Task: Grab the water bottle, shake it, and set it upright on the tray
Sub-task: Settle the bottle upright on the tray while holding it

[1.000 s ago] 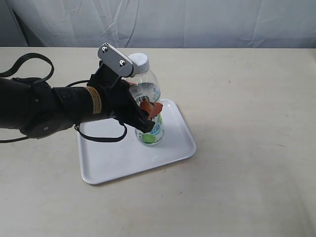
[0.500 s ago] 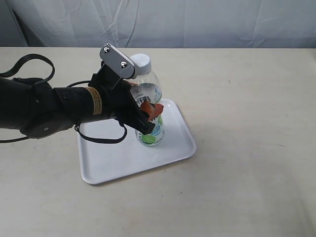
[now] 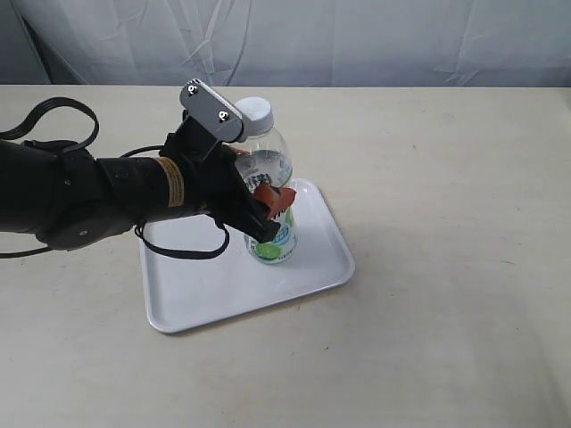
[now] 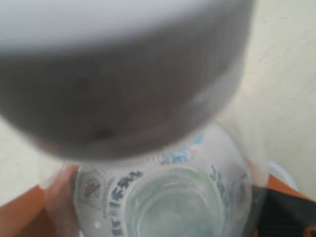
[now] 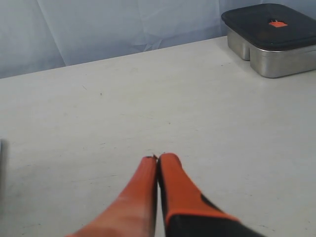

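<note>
The water bottle (image 3: 270, 160) stood upright on the right half of the tray (image 3: 308, 267). It had settled slightly from a second before and then held still, so the placing looked done and only the release seemed left. The left gripper (image 3: 266, 207) still clamped the bottle's middle, its arm reaching in low from the left, while the right gripper (image 5: 158, 160) hung over bare table, fingers pressed together on nothing.

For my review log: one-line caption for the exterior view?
The left gripper, jaws shut on the water bottle, holds it upright on the tray.
</note>
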You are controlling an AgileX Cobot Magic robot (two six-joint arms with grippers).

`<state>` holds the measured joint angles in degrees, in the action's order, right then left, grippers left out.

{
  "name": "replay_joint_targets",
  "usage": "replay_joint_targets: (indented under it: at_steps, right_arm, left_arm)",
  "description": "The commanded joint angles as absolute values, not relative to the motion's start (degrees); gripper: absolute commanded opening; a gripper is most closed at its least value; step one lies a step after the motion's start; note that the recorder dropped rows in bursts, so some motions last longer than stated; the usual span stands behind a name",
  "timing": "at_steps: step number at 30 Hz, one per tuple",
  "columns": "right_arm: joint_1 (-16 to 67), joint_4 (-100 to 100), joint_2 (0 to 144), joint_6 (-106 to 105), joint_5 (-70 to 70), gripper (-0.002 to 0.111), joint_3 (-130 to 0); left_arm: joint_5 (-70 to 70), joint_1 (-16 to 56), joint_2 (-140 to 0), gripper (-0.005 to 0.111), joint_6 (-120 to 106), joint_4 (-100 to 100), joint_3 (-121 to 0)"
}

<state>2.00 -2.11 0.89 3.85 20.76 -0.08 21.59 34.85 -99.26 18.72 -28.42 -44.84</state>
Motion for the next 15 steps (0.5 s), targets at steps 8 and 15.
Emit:
replay_joint_targets:
  at_steps: [8, 15]
  right_arm:
    - [1.73, -2.03, 0.69, 3.56, 20.26, 0.004, 0.0]
    - [1.73, -2.03, 0.69, 3.56, 20.26, 0.004, 0.0]
  left_arm:
    - [18.93, 34.99, -99.73, 0.077, 19.09, -31.02, -45.02]
    - [19.17, 34.99, -99.27, 0.077, 19.09, -31.02, -45.02]
